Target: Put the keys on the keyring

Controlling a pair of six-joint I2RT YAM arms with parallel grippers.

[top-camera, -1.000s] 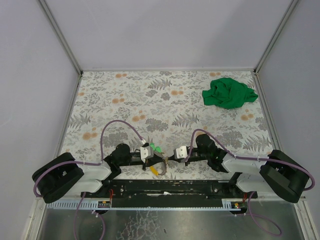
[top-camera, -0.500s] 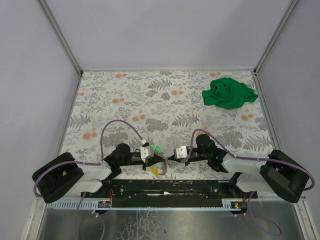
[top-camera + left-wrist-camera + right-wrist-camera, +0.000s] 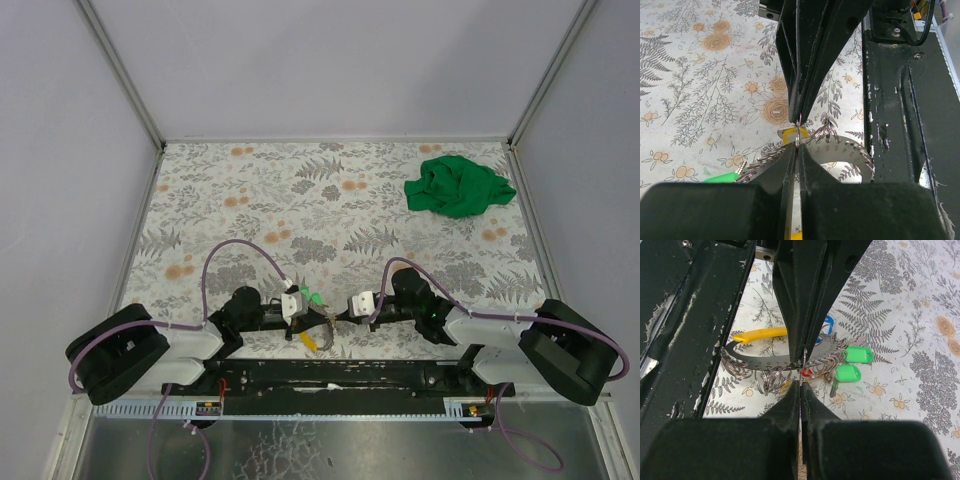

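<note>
My left hand (image 3: pixel 798 132) and right hand (image 3: pixel 801 372) are both pinched shut on the keyring (image 3: pixel 760 363), low in the middle of the top view at the tabletop's (image 3: pixel 900 315) near edge. In the right wrist view its curved band runs left to right across the fingertips. The green-tagged keys (image 3: pixel 858 354) lie just right of them, tags pointing right, nearer my left arm, I judge.

Black arms (image 3: pixel 250 306) with white-grey housings (image 3: pixel 188 348); purple cables (image 3: pixel 232 243) loop over each; black tapered end effector fingers (image 3: pixel 812 55).
</note>
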